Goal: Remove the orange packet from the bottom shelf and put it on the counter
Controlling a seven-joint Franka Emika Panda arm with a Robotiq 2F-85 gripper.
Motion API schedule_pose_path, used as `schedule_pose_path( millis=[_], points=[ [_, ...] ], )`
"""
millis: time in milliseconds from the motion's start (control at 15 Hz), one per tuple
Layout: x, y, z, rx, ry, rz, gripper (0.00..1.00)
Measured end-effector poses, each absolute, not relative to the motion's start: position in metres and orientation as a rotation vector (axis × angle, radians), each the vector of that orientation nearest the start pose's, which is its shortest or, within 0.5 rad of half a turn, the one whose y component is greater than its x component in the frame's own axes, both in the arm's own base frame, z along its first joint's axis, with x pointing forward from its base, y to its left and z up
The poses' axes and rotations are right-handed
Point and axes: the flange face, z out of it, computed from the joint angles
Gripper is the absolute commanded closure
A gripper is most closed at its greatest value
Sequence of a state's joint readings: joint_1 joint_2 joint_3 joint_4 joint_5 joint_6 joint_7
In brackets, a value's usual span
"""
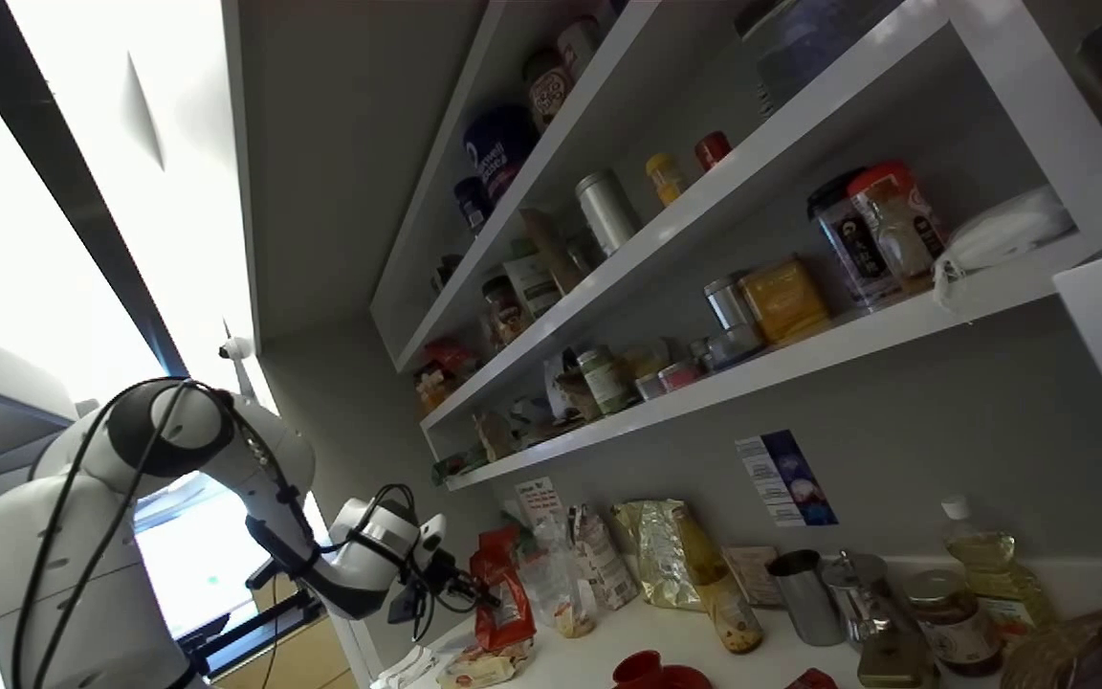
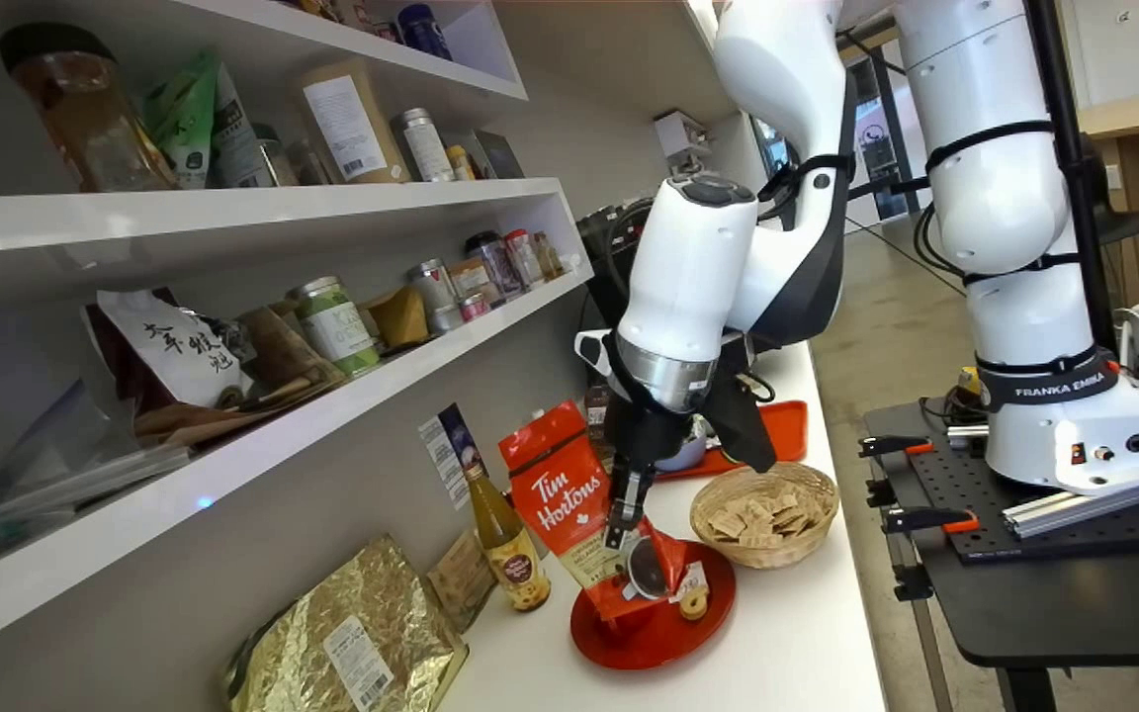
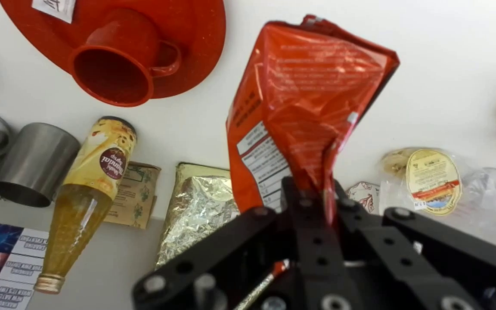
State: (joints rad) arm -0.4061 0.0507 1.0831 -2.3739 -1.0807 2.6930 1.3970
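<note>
Orange packet (image 3: 302, 103) pinched between fingers (image 3: 307, 219); contact with counter (image 3: 450, 82) unclear.

packet (image 3: 312, 99) in gripper (image 3: 314, 189), mug (image 3: 121, 54) on plate (image 3: 200, 43)

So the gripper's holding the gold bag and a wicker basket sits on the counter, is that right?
Not the gold bag: the wrist view shows the gripper holding the orange packet. A wicker basket does sit on the counter.
</note>
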Motion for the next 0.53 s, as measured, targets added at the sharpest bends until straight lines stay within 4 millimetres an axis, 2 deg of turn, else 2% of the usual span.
schedule_pose_path(
  millis=[267, 533],
  points=[
    [0.402, 0.351, 0.301, -3.035, -0.400, -0.988, 0.98],
    [0.431, 0.367, 0.249, -3.003, -0.524, -0.908, 0.98]
  ],
)
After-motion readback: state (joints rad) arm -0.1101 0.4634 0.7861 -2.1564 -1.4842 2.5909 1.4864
